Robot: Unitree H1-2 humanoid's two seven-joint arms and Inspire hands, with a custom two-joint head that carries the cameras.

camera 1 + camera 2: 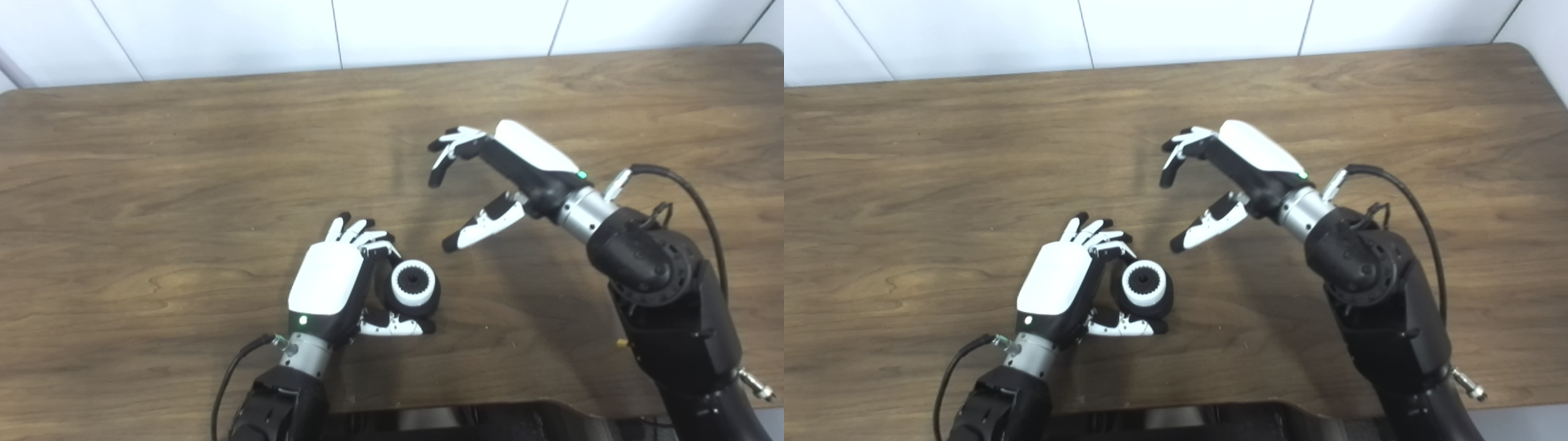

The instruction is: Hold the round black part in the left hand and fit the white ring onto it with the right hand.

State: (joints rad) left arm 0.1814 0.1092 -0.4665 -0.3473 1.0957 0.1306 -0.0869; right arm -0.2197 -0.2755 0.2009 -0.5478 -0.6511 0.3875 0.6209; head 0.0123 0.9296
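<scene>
Left eye view: we see a wooden table (184, 184) with both arms coming in from its near edge.
Round black part (429, 303): we find it near the table's front edge, about mid-width, cradled in the left hand.
White ring (414, 283): it sits on the face of the round black part, toothed rim showing, dark hole at its centre.
Left hand (334, 282): fingers curled over the top of the round black part, thumb under it, gripping it.
Right hand (490, 177): farther from the table's front edge than the round black part and to its right; fingers and thumb spread, holding nothing.
</scene>
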